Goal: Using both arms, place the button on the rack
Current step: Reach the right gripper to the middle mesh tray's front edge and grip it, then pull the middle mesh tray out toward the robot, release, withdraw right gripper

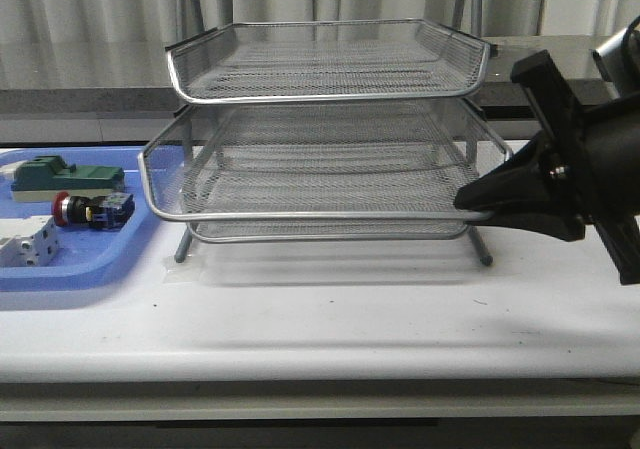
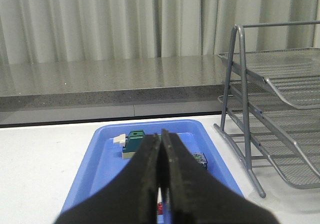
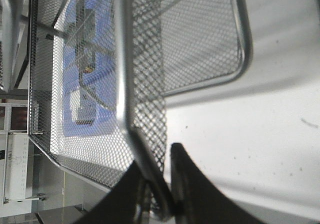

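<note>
The button (image 1: 78,210), red cap and blue-black block, lies on its side in the blue tray (image 1: 95,269) at the left. The silver mesh rack (image 1: 320,214) stands mid-table with its middle tray drawn forward. My right gripper (image 1: 472,199) is shut on that tray's right front corner; in the right wrist view the rack's rim (image 3: 125,74) runs between the right gripper (image 3: 157,176) fingers. In the left wrist view the left gripper (image 2: 161,135) hangs shut and empty over the blue tray (image 2: 150,125), hiding most of the button (image 2: 199,158). The left gripper is outside the front view.
A green block (image 1: 65,177) and a white terminal block (image 1: 28,244) share the blue tray with the button. The rack's legs (image 2: 245,134) stand just right of the tray. A grey ledge and curtains run along the back.
</note>
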Controlling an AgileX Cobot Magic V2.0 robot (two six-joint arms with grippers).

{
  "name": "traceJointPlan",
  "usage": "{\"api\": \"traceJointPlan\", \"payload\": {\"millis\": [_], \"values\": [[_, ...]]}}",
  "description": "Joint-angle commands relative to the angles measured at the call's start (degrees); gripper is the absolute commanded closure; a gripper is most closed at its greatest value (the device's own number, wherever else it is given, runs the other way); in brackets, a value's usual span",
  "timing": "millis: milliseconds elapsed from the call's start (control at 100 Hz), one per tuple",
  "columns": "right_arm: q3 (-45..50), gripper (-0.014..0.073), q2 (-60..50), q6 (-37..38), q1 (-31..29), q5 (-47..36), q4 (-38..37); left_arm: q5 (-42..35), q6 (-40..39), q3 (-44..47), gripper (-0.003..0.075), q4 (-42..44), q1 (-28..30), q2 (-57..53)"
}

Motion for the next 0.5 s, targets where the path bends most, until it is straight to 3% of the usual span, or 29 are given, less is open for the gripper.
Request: {"api": "traceJointPlan", "payload": {"millis": [0,490], "values": [[3.40,0.0526,-3.07,-0.42,0.24,1.09,-2.24,-4.71,-0.57,1.82,0.0741,-0.48,-0.03,-1.77],[10.16,0.0514,-9.49,-0.60,0.24,0.42,-2.02,-4.71,-0.57,1.82,0.0741,-0.48,-0.03,-1.77]]}}
